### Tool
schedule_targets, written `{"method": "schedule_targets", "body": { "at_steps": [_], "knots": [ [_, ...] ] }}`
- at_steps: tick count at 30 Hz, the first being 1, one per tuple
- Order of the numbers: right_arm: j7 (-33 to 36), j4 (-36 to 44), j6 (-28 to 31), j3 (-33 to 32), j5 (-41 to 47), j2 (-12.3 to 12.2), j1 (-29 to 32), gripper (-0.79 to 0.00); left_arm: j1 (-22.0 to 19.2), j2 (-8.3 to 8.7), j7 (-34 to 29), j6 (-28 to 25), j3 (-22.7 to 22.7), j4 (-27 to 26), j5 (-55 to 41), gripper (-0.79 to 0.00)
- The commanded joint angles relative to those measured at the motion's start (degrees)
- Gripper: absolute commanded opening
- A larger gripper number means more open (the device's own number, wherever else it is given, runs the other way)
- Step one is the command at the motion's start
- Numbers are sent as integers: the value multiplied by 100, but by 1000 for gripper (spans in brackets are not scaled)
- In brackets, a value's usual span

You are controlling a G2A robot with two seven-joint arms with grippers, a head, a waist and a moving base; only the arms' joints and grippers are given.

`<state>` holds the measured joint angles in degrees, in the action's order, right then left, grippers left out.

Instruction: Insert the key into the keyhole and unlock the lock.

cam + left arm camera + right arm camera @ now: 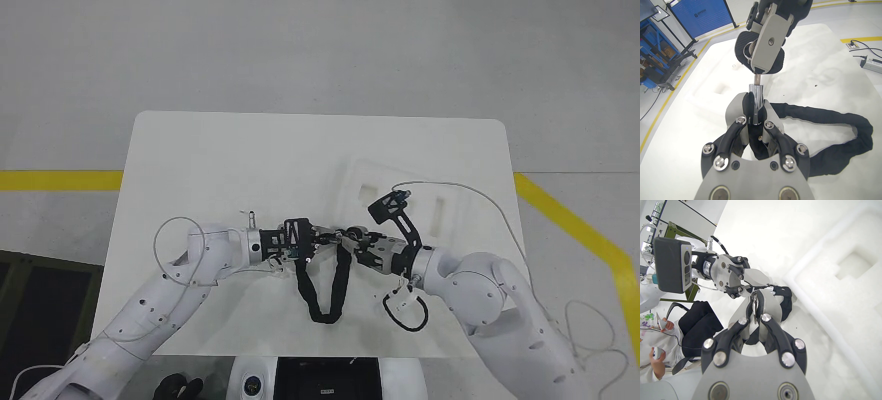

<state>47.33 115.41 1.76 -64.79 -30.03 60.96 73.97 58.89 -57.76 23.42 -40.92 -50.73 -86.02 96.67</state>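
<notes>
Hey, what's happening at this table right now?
The left gripper is shut on the chrome lock cylinder, and the lock's black fabric-sleeved loop trails across the white table. The right gripper is shut on the key, whose blade meets the cylinder's end at the keyhole. How deep the blade sits cannot be told.
</notes>
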Motion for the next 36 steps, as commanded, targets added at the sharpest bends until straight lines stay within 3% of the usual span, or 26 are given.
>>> {"method": "schedule_targets", "body": {
  "at_steps": [1, 2, 3, 4, 13, 20, 24, 29, 36],
  "knots": [
    [-2, -7, 1, 10, 5, 3, -10, -785, 6, -2, -10, -4, -7, -7, 8, -785],
    [-5, -12, 0, 14, 17, 5, -14, -523, 9, -4, -13, -5, -8, -9, 9, -785],
    [-12, -15, 4, 16, 26, 6, -18, -154, 9, -5, -25, -13, -6, -11, 19, -785],
    [-29, -15, 3, 12, 41, 8, -22, 0, 11, -8, -30, -14, -6, -12, 20, -785],
    [-121, 112, 226, -164, 88, -14, 39, 0, 14, -24, -80, -40, -28, 20, 7, -785],
    [-22, 154, 919, -463, -156, -90, 96, 0, 45, -13, -298, -228, -213, 110, -361, -785],
    [-210, 135, 1646, -557, -427, -128, 117, 0, 53, 11, -464, -576, -363, 139, -708, -785],
    [-557, -18, 3036, -603, -735, -179, 77, 0, 79, 31, -732, -1094, -494, 208, -1255, -785],
    [-883, -259, 4510, -574, -1615, -237, -155, 0, -25, -17, -1019, -1708, -405, 432, -2065, -785]
  ]
}}
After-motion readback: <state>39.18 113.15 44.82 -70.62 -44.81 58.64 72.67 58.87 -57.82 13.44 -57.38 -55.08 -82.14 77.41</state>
